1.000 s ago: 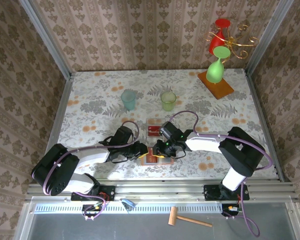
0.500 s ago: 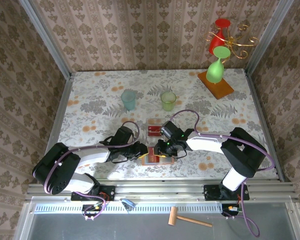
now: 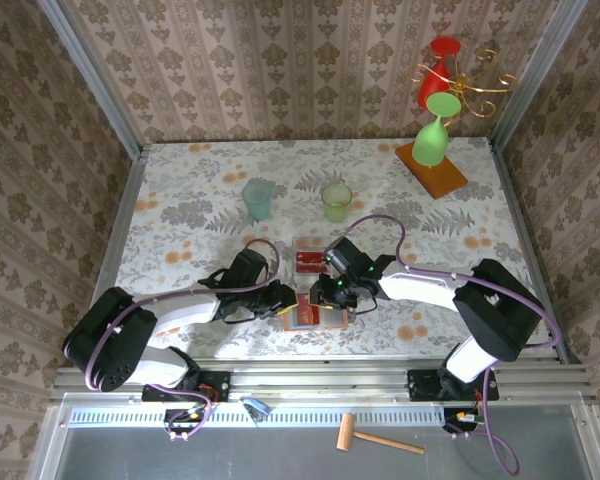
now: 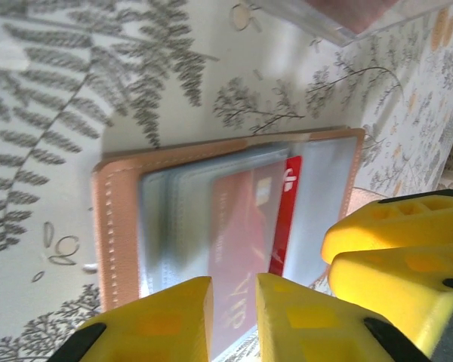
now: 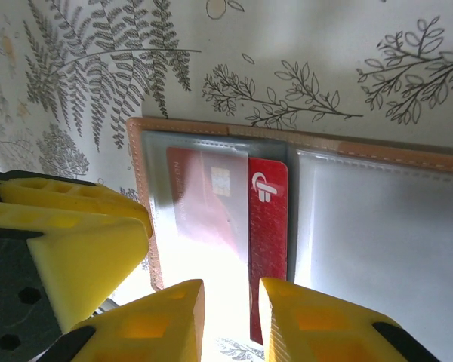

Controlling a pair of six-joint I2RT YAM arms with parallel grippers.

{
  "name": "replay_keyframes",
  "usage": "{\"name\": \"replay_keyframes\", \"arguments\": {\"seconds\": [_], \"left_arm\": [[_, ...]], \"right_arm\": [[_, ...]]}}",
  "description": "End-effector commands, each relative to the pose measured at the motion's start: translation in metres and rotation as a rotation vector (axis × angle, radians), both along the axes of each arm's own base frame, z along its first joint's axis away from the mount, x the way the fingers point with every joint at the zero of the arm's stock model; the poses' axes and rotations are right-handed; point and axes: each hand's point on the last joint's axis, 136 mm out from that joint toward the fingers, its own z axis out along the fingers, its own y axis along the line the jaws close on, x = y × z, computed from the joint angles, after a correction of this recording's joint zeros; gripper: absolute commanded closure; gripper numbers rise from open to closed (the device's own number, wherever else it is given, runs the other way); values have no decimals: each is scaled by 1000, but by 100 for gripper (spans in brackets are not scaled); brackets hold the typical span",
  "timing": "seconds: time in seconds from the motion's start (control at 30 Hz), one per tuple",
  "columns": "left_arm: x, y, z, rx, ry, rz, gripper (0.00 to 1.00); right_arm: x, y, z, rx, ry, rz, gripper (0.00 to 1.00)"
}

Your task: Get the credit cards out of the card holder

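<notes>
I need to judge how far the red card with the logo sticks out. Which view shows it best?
Right wrist: the red card lies sharp and close, logo visible, in the card holder. Left wrist gives a blurred red strip of it; in top external it is too small to make out.

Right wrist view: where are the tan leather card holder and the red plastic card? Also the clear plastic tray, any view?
tan leather card holder (image 5: 362, 226), right wrist view, its grey-blue right-hand pocket.
red plastic card (image 5: 268, 249), right wrist view, its middle.
clear plastic tray (image 4: 326, 27), left wrist view, its near wall.
</notes>
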Motion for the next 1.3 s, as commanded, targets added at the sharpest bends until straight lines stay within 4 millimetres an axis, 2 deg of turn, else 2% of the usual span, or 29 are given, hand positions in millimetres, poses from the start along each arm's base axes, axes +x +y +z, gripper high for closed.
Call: {"name": "replay_keyframes", "arguments": {"seconds": [0.0, 0.2, 0.47, 0.8, 1.27], "left_arm": [[6, -4, 11, 1, -34, -18, 79], [2, -9, 7, 17, -22, -43, 88], [-5, -8, -2, 53, -3, -53, 92], [-11, -1, -18, 88, 29, -52, 92], [-16, 5, -30, 111, 51, -47, 92]], "right_arm": [[3, -6, 3, 11, -16, -14, 75], [3, -9, -3, 47, 12, -29, 76], [2, -9, -9, 87, 40, -23, 76], [-1, -5, -18, 94, 76, -13, 77], [-4, -1, -29, 119, 116, -16, 78]]}}
